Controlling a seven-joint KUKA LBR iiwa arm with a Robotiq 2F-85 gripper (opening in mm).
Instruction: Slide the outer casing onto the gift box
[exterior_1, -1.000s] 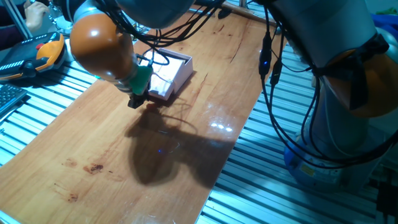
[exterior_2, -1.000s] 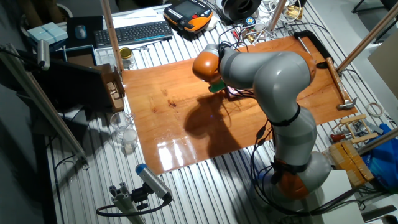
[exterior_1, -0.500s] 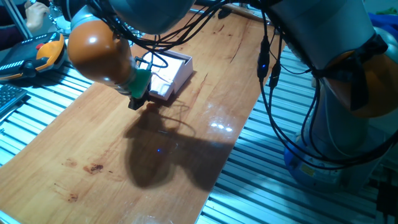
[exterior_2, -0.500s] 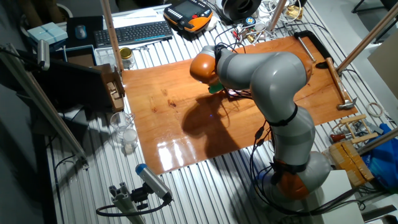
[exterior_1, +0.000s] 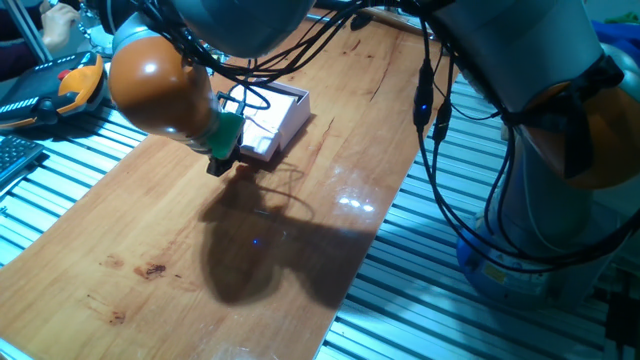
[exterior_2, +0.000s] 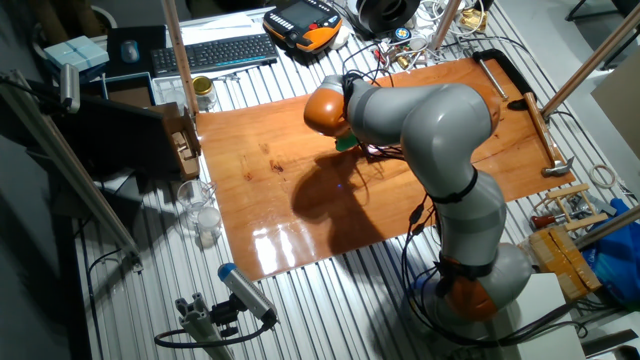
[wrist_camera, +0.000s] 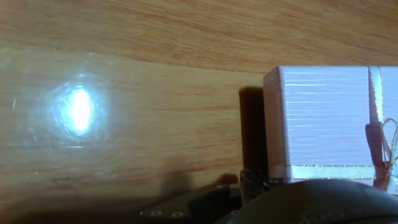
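Down at the gripper (exterior_1: 217, 165), low over the glossy wooden table (exterior_1: 150, 220), the fingers look dark and bunched, and whether they are parted or closed cannot be told. At its 1 o'clock lies the outer casing (wrist_camera: 320, 121), pale pink with cream ribbon, just beside it. Farther off, slatted aluminium benching (exterior_2: 330, 290), then a keyboard (exterior_2: 213, 52) at the top.

Wooden table (exterior_1: 330, 150) — outer casing (wrist_camera: 323, 118), seemingly flat.

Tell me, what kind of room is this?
Probably a robotics lab or workshop: a wooden board on a ribbed aluminium bench, an orange-and-black handheld control pendant, a black keyboard, loose hand tools.
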